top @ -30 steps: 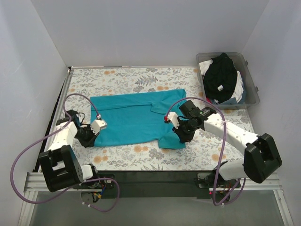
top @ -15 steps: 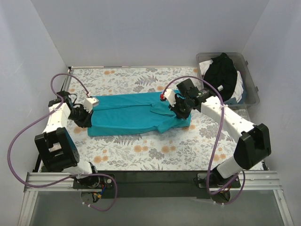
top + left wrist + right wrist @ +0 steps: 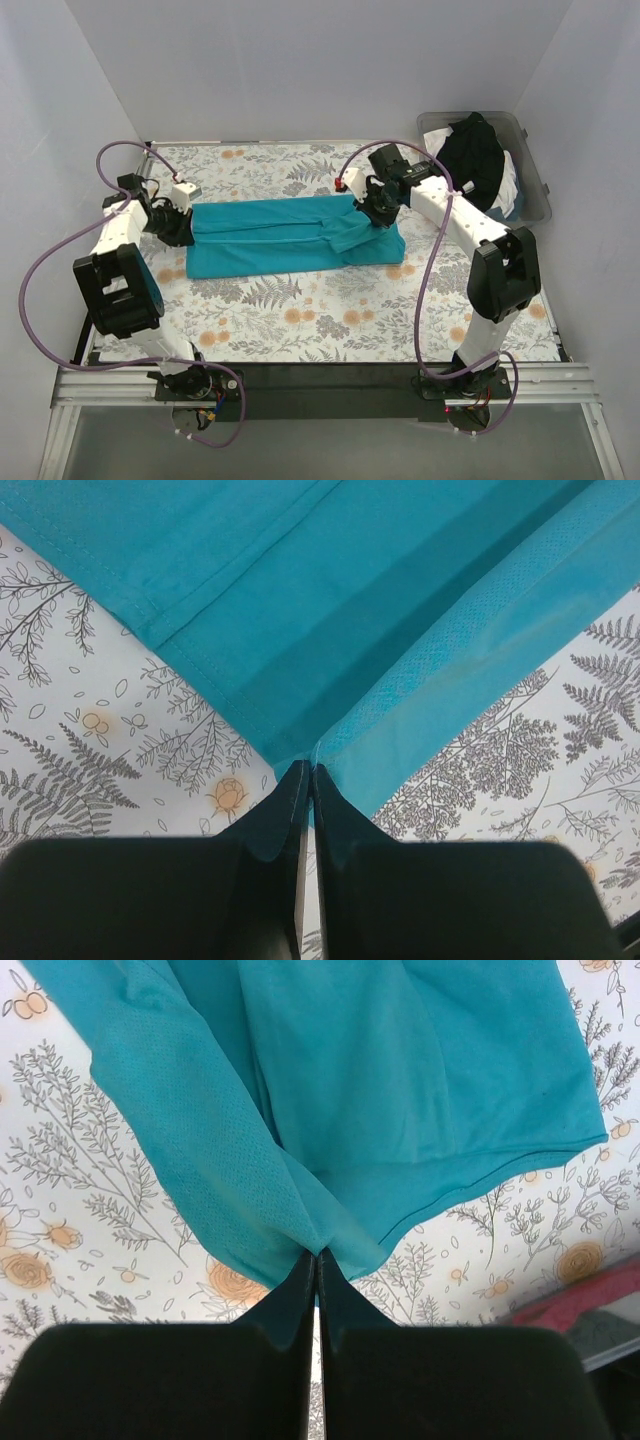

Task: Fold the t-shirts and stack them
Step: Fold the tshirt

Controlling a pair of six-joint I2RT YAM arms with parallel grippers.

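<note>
Left hand (image 3: 307, 772), right hand (image 3: 317, 1254) pinch solid teal cloth t-shirt (image 3: 270, 240), lengthwise fold underway; black cloth shirt (image 3: 470, 155) heaped in clear plastic bin (image 3: 537, 178) far right, nothing stacked.

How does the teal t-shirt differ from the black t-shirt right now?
The teal t-shirt lies folded into a long band on the tablecloth; the black t-shirt sits crumpled in the bin. The teal one is pinched by the left gripper and right gripper; the black one is untouched. Both are plain cloth.
</note>
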